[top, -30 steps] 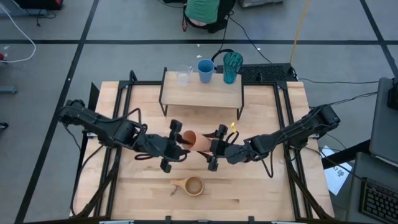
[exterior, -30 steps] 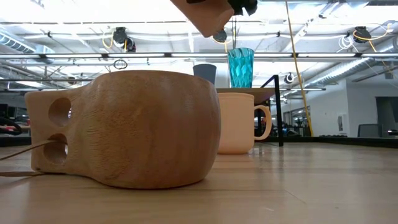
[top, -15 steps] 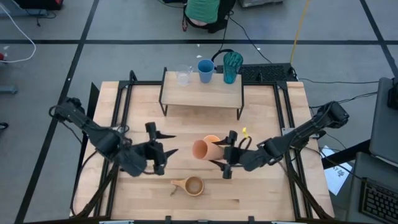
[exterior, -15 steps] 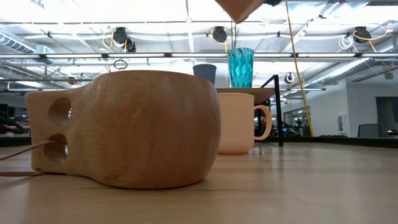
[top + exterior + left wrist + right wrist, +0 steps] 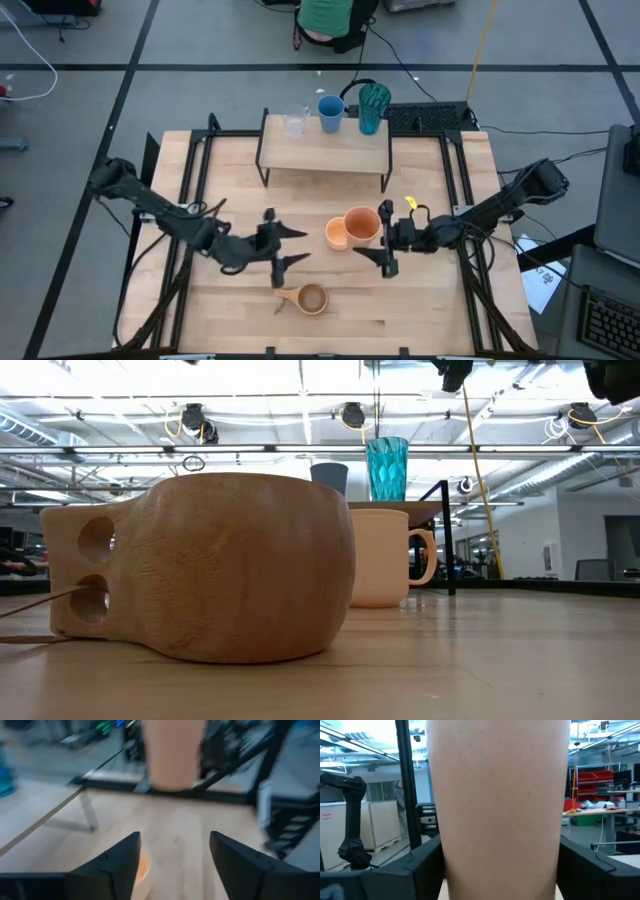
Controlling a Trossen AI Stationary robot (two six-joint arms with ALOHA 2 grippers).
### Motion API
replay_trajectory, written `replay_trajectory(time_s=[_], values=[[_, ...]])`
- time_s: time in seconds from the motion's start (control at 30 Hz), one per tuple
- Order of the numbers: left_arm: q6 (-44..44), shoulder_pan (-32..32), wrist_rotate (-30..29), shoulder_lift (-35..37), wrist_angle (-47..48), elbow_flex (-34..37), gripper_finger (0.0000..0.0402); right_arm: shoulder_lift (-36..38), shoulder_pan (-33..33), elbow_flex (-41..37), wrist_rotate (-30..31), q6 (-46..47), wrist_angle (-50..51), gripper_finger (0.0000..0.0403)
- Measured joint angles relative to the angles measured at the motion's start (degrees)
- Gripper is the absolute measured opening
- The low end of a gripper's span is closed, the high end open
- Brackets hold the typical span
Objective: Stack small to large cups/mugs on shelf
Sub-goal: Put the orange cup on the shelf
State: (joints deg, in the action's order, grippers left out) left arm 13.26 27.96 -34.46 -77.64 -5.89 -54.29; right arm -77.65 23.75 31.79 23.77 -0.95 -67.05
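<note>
My right gripper (image 5: 384, 240) is shut on the orange-brown tumbler (image 5: 361, 224), which fills the right wrist view (image 5: 500, 805). The orange handled mug (image 5: 337, 234) stands on the table just left of the tumbler and also shows in the low view (image 5: 385, 556). My left gripper (image 5: 283, 247) is open and empty, left of the mug and above the tan wooden cup (image 5: 310, 298). The clear glass (image 5: 293, 123), blue cup (image 5: 331, 112) and teal tumbler (image 5: 373, 107) stand on the shelf (image 5: 325, 148). My right gripper pinches the tumbler's side wall (image 5: 445, 865) between its two fingers, one on each side. The fingers (image 5: 405, 870) come level from the table's right side. The tumbler is upright, mouth up, lifted clear of the table beside the mug.
The wooden cup sits close to the low camera and fills much of that view's left half. Black frame rails (image 5: 452, 200) run along both sides of the table. Bare tabletop lies between the shelf and the mug (image 5: 320, 200). A person (image 5: 325, 15) is beyond the far edge.
My right gripper has carried the tumbler toward the table's right edge and turned it from lying level, mouth leftward, to upright, mouth up. My left gripper has drawn away from the tumbler toward the near left, then come partway back right. The mug now shows uncovered.
</note>
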Motion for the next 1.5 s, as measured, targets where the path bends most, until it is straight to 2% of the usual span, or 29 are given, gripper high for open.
replay_trajectory(time_s=[0.13, 0.2, 0.33, 0.47, 0.7, 0.93, 1.2, 1.5], values=[[-4.21, -4.82, 9.10, -0.05, -14.23, 4.84, 0.0275, -0.01, -0.80, 0.04, -0.07, -0.57, -0.23, 0.0290], [-4.09, -7.37, 12.36, -0.03, -17.80, 6.71, 0.0295, -0.02, -1.13, 0.04, -0.07, -0.54, -0.52, 0.0290], [-2.51, -11.35, 16.17, -1.05, -22.63, 9.23, 0.0344, -0.02, -1.73, 0.06, -0.09, 0.14, -1.33, 0.0290], [-1.68, -12.58, 18.58, -3.80, -26.76, 9.78, 0.0392, -0.85, -2.64, 0.09, -0.11, 1.51, -2.08, 0.0290], [-2.20, -14.06, 22.54, -9.05, -34.61, 9.64, 0.0378, -4.40, -4.32, 0.19, -0.24, 3.33, -5.69, 0.0290], [-2.06, -15.21, 23.10, -11.83, -38.58, 9.64, 0.0398, -6.64, -5.17, 0.44, -1.82, 4.97, -8.31, 0.0290], [-0.94, -18.16, 25.87, -13.34, -40.61, 8.63, 0.0397, -6.62, -5.43, 0.46, -1.94, 4.98, -8.60, 0.0290], [-1.27, -21.36, 36.43, -20.30, -40.35, 0.22, 0.0397, -6.62, -6.54, 0.50, -3.26, 6.25, -7.69, 0.0290]])
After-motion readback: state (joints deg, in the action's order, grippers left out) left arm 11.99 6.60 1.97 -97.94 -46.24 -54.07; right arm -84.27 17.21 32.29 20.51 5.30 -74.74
